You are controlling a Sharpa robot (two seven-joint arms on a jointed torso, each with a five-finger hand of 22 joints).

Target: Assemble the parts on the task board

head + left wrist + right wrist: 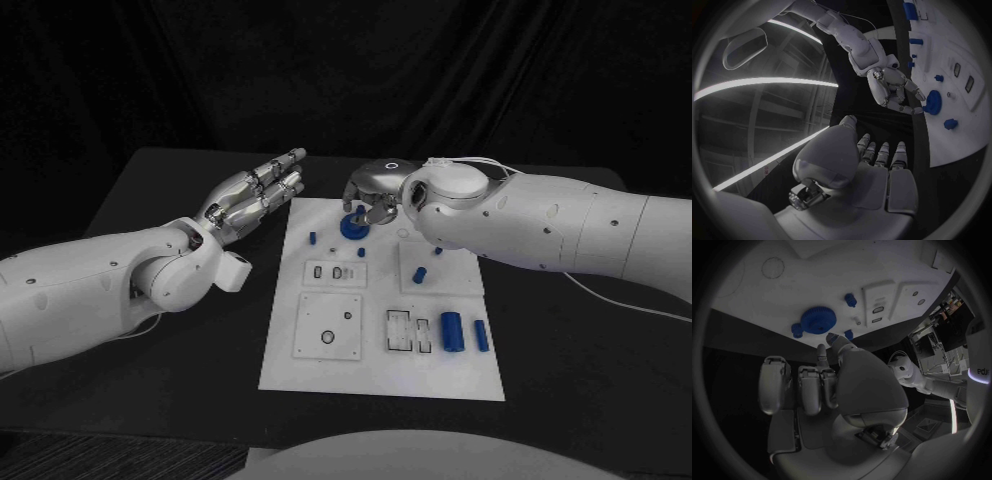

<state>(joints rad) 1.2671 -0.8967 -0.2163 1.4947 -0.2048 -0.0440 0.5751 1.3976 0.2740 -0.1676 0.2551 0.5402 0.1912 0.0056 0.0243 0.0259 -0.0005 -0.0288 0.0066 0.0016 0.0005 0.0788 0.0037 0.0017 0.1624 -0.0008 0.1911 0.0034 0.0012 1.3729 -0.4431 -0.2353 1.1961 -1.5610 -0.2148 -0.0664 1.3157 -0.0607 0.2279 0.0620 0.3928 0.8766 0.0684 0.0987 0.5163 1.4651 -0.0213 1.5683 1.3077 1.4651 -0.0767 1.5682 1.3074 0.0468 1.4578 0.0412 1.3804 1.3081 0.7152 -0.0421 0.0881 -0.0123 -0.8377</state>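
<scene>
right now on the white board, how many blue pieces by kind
blue gear: 1
long blue cylinders: 2
small blue pegs: 5, one right at the right hand fingers
total: 8

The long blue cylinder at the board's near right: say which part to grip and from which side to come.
Grip the long blue cylinder around its middle, coming straight down from above with fingers on its two long sides. It appears to lie flat on the task board, its length running toward the robot. A smaller blue piece lies close on one side, so the fingers there have little room.
</scene>
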